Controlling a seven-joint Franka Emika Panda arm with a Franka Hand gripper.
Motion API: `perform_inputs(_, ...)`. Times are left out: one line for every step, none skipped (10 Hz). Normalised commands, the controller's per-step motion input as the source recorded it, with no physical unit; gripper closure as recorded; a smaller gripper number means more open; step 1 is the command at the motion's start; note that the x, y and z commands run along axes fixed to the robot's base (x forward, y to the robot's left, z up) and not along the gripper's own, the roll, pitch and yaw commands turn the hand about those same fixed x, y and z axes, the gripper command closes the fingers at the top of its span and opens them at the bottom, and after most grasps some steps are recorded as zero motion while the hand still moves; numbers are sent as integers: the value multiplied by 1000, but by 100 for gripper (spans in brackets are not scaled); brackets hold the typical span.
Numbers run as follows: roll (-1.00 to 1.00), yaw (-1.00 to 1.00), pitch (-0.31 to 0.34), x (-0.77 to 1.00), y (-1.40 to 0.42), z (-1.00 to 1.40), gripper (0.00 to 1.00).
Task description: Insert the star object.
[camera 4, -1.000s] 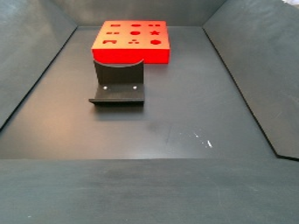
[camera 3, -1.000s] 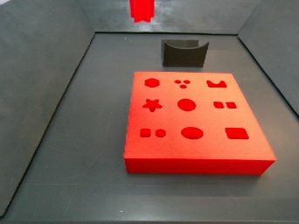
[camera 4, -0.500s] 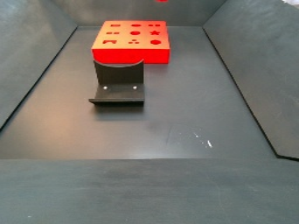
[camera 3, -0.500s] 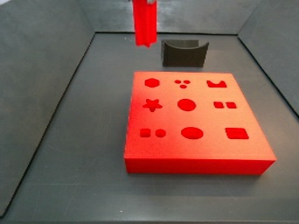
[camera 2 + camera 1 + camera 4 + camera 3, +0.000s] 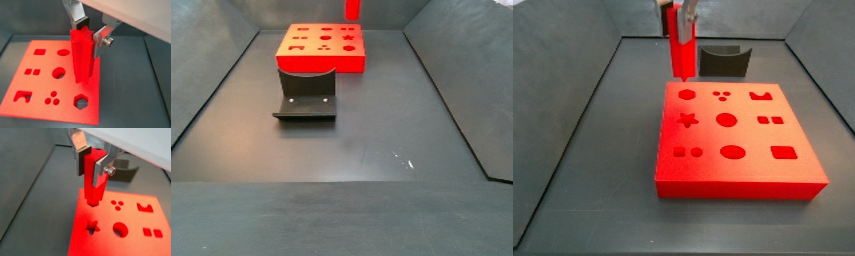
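Note:
My gripper (image 5: 91, 165) is shut on the star object (image 5: 92, 188), a long bright red rod held upright between the silver fingers. Both also show in a wrist view: gripper (image 5: 87, 37), rod (image 5: 81, 55). In a side view the rod (image 5: 681, 45) hangs from the gripper (image 5: 679, 10), its lower end above the far left edge of the red block (image 5: 740, 170), near the hexagon hole. The star hole (image 5: 687, 121) lies nearer along the block's left column and shows in a wrist view (image 5: 92, 226). In a side view only the rod's end (image 5: 353, 8) shows.
The flat red block (image 5: 322, 62) carries several shaped holes. The dark fixture (image 5: 723, 60) stands just beyond the block and also shows in a side view (image 5: 306, 100). Sloping grey walls enclose the dark floor.
The rod, held in the gripper, has come down and moved towards the block; its lower end is now just above the block's far left edge.

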Motion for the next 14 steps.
perform_inputs(119, -751, 0, 177, -123, -63, 100)
perform_inputs(-137, -869, 0, 0, -146, -69, 100)
perform_inputs(-339, -729, -130, 0, -77, 0, 100)
perform_inputs(-299, -349, 0, 6, -86, -191, 100)
perform_inputs(-179, -17, 0, 0, -254, -117, 100)
perform_inputs(-210, 40, 34, 0, -369, -114, 100)
perform_inputs(-259, 234, 83, 31, -311, -154, 100)
perform_inputs(-341, 263, 80, 14, -200, -131, 100)
perform_inputs(-251, 171, 39, 0, -109, -51, 100)
perform_inputs(0, 0, 23, 0, -83, 0, 100)
perform_inputs(-71, 0, 0, 0, -31, -29, 100)
perform_inputs(-154, 180, 0, 26, 0, -237, 100)
perform_inputs(-27, 294, 0, 0, 0, -171, 100)
perform_inputs(0, 354, 0, 0, 0, -103, 100)
